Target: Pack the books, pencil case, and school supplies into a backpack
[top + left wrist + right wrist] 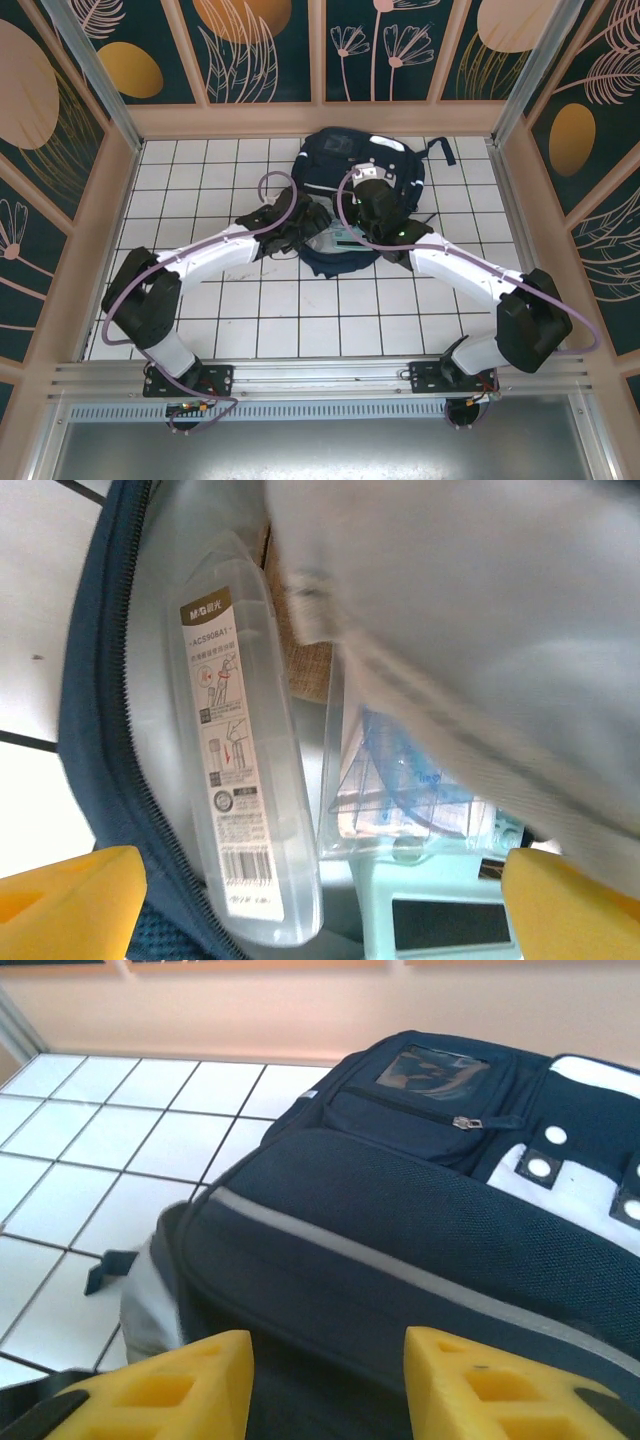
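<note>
At the 12 o'clock half of the tiled surface [200, 190], the backpack [330, 158] lies front-up. In the top view its long axis runs 12 to 6 o'clock, and its open mouth points to 6 o'clock, toward the arm bases. The left gripper [321, 905] hangs at that mouth with its yellow fingers spread wide, gripping nothing.

Inside, in the left wrist view, the long clear pencil case lies flat against the grey lining. Its long axis runs 12 to 6 o'clock, with the barcode end at 6. Just beside it at 3 o'clock sits a clear pack [400, 780] of blue plastic shapes. The pale teal calculator [440, 920] is at 5 o'clock. A tan woven patch [305, 665] shows at 12 o'clock.

The right gripper [330, 1385] holds up the backpack's navy front panel.
</note>
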You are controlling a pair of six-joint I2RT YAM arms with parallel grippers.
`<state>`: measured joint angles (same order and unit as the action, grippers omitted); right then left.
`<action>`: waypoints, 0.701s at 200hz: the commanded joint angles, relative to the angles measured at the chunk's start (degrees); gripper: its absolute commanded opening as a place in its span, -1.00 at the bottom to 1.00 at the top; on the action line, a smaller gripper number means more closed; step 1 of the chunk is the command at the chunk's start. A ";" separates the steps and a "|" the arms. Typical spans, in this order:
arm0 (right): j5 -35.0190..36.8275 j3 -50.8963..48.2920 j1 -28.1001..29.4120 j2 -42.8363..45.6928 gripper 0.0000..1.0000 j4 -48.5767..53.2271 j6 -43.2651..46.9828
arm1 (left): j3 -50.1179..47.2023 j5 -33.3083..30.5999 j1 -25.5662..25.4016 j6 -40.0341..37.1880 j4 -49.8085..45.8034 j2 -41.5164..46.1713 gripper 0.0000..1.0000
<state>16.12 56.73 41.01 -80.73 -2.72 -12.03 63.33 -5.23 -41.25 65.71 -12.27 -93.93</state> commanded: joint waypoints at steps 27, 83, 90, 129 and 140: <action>5.66 -5.81 -0.40 10.76 0.05 2.91 -4.38 | -2.07 -0.57 -0.15 -4.71 -0.14 0.76 0.77; 4.87 -20.67 -5.58 24.26 -0.12 9.67 -16.83 | -5.72 3.31 -0.46 -6.80 5.09 0.58 0.59; 3.66 -22.38 -6.56 25.57 -0.15 9.64 -18.49 | -6.20 3.79 -0.52 -6.80 6.05 0.87 0.59; -8.41 -31.85 -15.86 26.98 -0.27 3.54 -23.56 | -8.84 6.12 -0.62 -7.70 11.22 2.77 0.53; -13.56 -33.55 -18.80 25.66 -0.24 -0.01 -24.26 | -9.48 6.83 -0.62 -7.61 12.76 3.32 0.53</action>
<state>13.39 26.37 27.24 -54.06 3.86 -31.64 55.72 -0.80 -41.58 59.53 -4.93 -92.84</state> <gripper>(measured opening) 0.370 0.767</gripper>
